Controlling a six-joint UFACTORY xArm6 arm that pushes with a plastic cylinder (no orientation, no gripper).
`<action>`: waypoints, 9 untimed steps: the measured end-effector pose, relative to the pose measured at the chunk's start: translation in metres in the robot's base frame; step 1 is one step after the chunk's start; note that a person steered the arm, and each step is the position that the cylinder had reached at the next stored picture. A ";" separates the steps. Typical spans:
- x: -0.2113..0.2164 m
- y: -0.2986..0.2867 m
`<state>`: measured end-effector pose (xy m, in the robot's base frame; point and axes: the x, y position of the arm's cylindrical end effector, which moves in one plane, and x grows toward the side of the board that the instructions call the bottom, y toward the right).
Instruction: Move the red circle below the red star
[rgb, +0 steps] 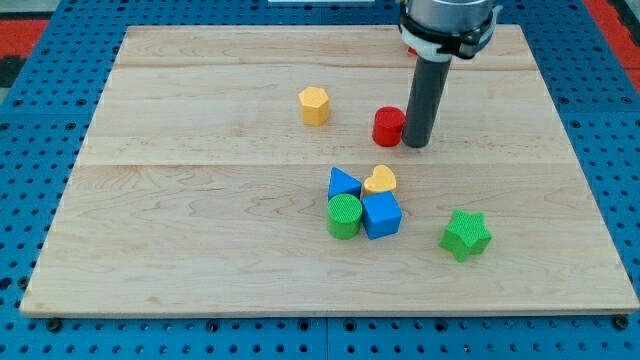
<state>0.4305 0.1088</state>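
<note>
The red circle (387, 127) lies on the wooden board, a little right of centre in the upper half. My tip (417, 144) stands right beside it on its right side, touching or nearly touching it. The rod rises from there to the view's top edge. Only a bit of the red star shows at the top of the view; the rod's mount hides most of it.
A yellow hexagon (314, 105) lies left of the red circle. Below it is a cluster: a blue triangle (343, 183), a yellow heart (380, 180), a green circle (344, 216) and a blue cube (381, 215). A green star (465, 234) lies at the lower right.
</note>
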 end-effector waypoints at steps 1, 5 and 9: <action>-0.005 -0.028; -0.109 -0.008; -0.100 0.000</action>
